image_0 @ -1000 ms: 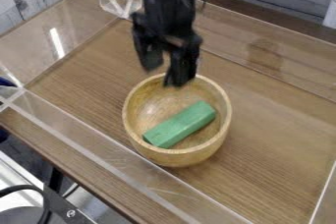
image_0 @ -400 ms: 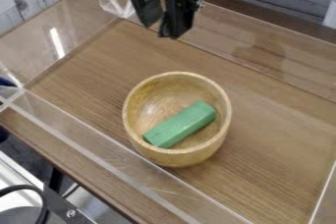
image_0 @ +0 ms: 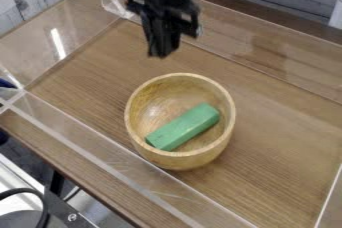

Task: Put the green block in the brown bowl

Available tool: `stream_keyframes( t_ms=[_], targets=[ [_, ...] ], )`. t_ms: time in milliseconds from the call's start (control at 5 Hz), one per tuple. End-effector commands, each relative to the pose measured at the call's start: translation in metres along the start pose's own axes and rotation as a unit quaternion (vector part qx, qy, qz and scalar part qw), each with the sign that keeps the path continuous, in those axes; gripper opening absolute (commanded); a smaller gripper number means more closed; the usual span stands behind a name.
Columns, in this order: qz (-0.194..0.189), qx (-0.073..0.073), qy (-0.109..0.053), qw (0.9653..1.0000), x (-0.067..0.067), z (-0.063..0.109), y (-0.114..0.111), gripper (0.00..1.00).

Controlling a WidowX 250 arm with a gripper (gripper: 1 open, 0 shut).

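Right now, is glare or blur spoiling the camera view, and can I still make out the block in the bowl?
Camera view: soft and low in detail overall; the gripper is dark and smeared, fingers closed together. White glare streaks lie on the clear wall at left. The green block stands out sharply in colour inside the brown bowl, evenly lit, with no strong shadow over it.

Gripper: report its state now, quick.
Black gripper: shut, holding nothing, above the round light-brown wooden bowl; the bright green rectangular block lies inside the bowl.
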State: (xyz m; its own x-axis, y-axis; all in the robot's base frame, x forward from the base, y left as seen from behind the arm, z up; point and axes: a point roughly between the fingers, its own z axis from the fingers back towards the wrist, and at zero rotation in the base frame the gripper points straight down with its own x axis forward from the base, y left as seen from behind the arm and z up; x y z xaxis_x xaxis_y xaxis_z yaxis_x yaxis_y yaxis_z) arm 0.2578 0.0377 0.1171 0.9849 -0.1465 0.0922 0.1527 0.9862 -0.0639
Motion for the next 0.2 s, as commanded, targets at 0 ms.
stream_keyframes(
  t_ms=[0],
  targets=[
    [-0.017,0.008,-0.011,0.9998,0.0026,-0.0114,-0.0063,0.0]
  ],
)
